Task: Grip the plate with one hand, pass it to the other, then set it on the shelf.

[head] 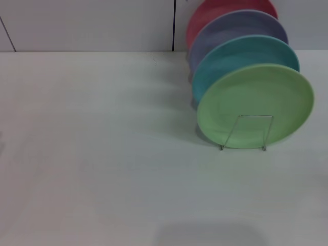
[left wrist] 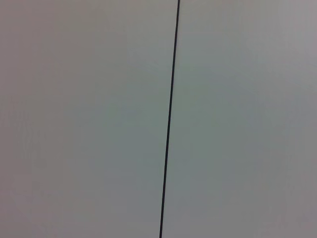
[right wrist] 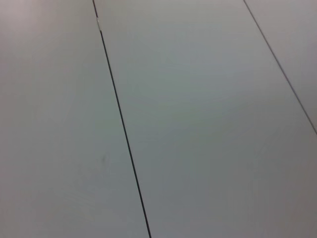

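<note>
The light-green plate stands on edge at the front of the silver wire shelf, at the right of the white table in the head view. Its face leans toward me behind the shelf's front wire loop. Neither gripper shows in any view. The left and right wrist views show only pale flat panels with thin dark seams.
Behind the green plate stand a turquoise plate, a lavender plate and a red plate, all on edge in the same row. A wall with a dark seam runs along the back of the white table.
</note>
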You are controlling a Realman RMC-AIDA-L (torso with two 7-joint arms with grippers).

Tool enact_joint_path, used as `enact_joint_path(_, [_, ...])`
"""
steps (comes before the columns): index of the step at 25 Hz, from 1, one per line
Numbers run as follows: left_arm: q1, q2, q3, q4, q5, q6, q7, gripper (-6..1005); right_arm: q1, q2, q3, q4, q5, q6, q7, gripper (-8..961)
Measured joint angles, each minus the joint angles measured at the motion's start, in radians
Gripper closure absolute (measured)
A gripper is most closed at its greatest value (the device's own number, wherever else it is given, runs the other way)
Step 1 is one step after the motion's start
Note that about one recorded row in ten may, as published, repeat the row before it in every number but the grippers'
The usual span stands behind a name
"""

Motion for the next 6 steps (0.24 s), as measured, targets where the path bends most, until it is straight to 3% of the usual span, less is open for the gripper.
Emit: enact_joint_path(6, [-0.002,0.002,0.002,-0.001,-0.004,-0.004,-0.004,264,0.039,0.007,0.031,0.0,0.001,0.066,-0.008,430])
